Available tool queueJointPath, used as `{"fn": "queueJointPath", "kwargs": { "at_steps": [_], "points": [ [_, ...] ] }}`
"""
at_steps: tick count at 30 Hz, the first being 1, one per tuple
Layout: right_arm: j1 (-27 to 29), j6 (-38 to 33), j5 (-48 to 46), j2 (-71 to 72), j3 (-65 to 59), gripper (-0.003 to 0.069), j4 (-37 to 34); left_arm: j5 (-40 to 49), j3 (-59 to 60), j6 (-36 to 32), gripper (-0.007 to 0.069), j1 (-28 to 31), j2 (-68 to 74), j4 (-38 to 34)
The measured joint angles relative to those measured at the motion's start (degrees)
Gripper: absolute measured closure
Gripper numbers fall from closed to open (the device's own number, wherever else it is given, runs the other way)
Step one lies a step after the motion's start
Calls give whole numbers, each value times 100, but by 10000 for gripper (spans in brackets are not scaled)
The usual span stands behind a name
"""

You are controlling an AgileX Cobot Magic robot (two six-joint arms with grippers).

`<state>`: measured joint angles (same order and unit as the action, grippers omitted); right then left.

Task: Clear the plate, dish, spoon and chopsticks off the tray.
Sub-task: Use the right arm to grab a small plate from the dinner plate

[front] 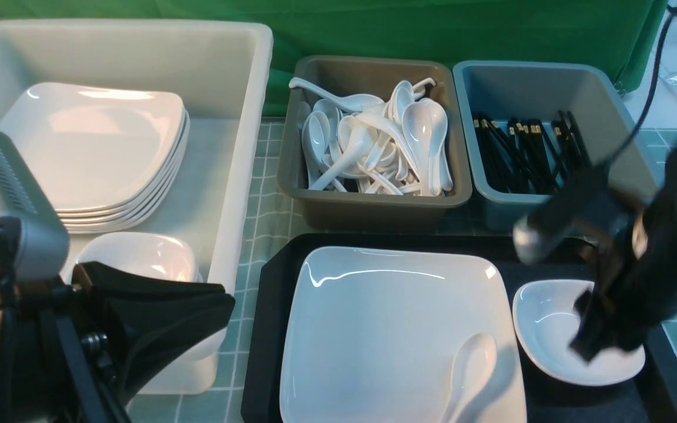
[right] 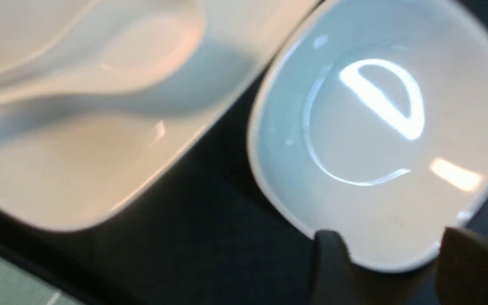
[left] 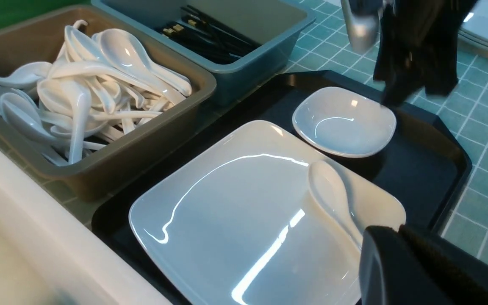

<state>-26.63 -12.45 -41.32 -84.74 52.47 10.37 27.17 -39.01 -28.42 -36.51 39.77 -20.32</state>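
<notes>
Right gripper [right: 391,234] over one dish [front: 545,329]

The spoon [left: 330,190] lies on the white plate [left: 235,212].

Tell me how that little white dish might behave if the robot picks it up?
The dish looks glossy, so it may be slippery. Its smooth, stiff-looking walls probably won't flex in a grip. Being shallow with flaring sides, it might tip if only one edge is lifted.
</notes>
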Motion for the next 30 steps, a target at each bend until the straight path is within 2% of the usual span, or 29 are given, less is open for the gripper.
{"fn": "queueJointPath", "kwargs": {
  "at_steps": [3,6,15,22,30],
  "points": [
    [-4,-19,683,-132,-396,181,7,0,0,0,608,0,4,5],
    [-4,-25,989,-352,-477,158,7,0,0,0,608,0,4,5],
    [-6,-227,1598,-1089,-477,153,73,11,0,0,608,0,-1,-1],
    [-60,-238,1555,-1189,-412,190,137,43,0,0,608,0,-1,-5],
    [-65,-218,1492,-1160,-388,146,276,82,0,-38,608,0,-1,-19]
  ]
}}
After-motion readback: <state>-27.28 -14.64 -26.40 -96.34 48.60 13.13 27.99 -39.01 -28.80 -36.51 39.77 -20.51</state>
